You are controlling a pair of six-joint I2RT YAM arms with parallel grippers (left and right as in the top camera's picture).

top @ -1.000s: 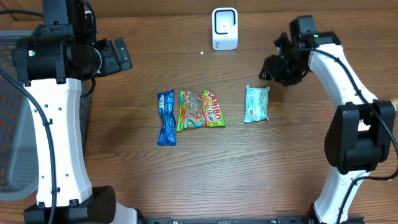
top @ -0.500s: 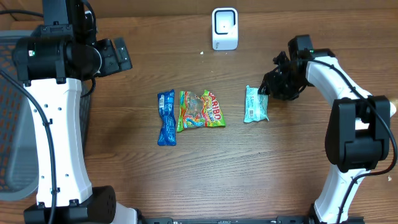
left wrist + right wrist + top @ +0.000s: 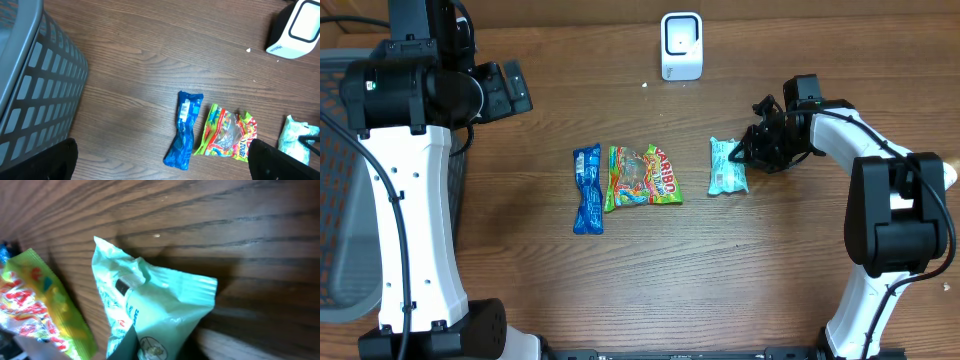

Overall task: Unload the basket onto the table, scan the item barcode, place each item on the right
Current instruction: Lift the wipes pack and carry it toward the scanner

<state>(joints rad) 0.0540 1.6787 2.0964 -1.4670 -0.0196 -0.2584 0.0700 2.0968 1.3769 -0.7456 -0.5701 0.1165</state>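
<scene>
Now | mint-green packet [image 3: 728, 166] on table [image 3: 650, 280], its near end touching the tip of right gripper [image 3: 752, 152] | clamped or not: cannot tell | left gripper [image 3: 516, 88] wide open, grey basket [image 3: 45, 90] beside it, contents hidden.

Right wrist view. Mint-green packet [image 3: 160, 310] at centre on wood-grain tabletop [image 3: 225, 225]; crimped edge at right, small black mark near top. Dark finger [image 3: 124, 345] overlaps packet's lower edge. Lower left: gummy bag [image 3: 45, 310], green-yellow, just beside packet. Far left edge: blue sliver [image 3: 4, 250].
</scene>
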